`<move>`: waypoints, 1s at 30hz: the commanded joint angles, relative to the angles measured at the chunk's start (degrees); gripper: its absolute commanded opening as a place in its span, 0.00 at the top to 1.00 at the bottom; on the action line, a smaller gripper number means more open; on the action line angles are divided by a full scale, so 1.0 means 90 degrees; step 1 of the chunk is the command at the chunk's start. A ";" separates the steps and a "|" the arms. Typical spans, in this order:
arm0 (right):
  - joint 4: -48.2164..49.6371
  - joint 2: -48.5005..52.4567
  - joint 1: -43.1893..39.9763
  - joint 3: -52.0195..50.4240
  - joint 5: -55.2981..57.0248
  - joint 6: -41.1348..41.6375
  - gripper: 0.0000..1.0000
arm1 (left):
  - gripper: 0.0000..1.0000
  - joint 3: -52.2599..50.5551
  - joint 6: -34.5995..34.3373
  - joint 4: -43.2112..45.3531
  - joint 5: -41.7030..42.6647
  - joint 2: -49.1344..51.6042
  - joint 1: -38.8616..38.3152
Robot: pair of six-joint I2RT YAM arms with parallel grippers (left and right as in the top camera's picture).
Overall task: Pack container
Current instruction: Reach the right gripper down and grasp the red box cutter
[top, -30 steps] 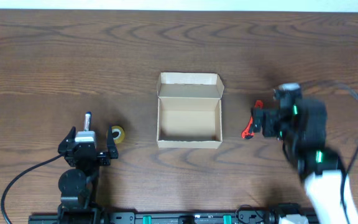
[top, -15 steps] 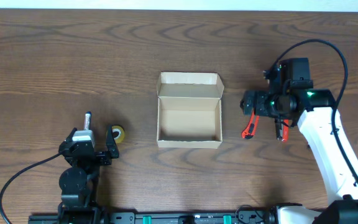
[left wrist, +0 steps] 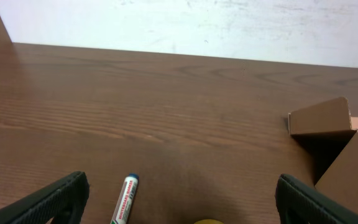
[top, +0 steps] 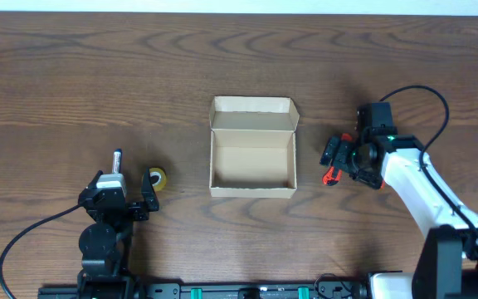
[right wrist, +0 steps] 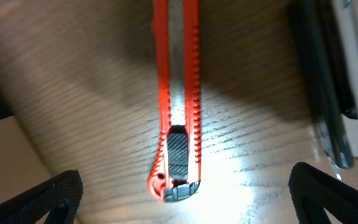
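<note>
The container, a tan cardboard box (top: pixel 252 162), stands open mid-table with its flap lid folded back on the far side; its inside looks empty. It also shows in the left wrist view (left wrist: pixel 334 137) and as a tan corner in the right wrist view (right wrist: pixel 5 168). My right gripper (top: pixel 343 158) is open, low over a red utility knife (top: pixel 332 174) just right of the box. In the right wrist view the knife (right wrist: pixel 176 112) lies between the spread fingers (right wrist: pixel 48 199), untouched. My left gripper (top: pixel 114 198) is open and empty at the front left.
A whiteboard marker (top: pixel 116 158) and a small yellow tape roll (top: pixel 157 178) lie just ahead of the left gripper; the marker also shows in the left wrist view (left wrist: pixel 124 199). A dark and white object (right wrist: pixel 340 81) lies right of the knife.
My right arm has come down over the red knife, jaws open. The left arm, box, marker and tape have not moved.
</note>
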 commanded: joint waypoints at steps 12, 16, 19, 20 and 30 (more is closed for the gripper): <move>0.0304 0.1032 -0.0044 -0.0034 0.0168 0.0243 0.01 | 0.05 -0.0175 -0.0323 -0.0185 0.0002 0.0010 0.0039; 0.0304 0.1243 -0.0044 -0.0034 0.0163 0.0243 0.01 | 0.05 -0.0175 -0.0323 -0.0185 0.0000 0.0010 0.0039; 0.0304 0.1324 -0.0044 -0.0034 0.0165 0.0238 0.04 | 0.05 -0.0175 -0.0321 -0.0185 0.0000 0.0010 0.0039; 0.0304 0.1326 -0.0044 -0.0034 0.0163 0.0238 0.11 | 0.05 -0.0175 -0.0321 -0.0185 -0.0002 0.0010 0.0039; 0.0316 0.1324 -0.0044 -0.0034 0.0165 0.0236 0.76 | 0.05 -0.0175 -0.0321 -0.0185 -0.0002 0.0010 0.0039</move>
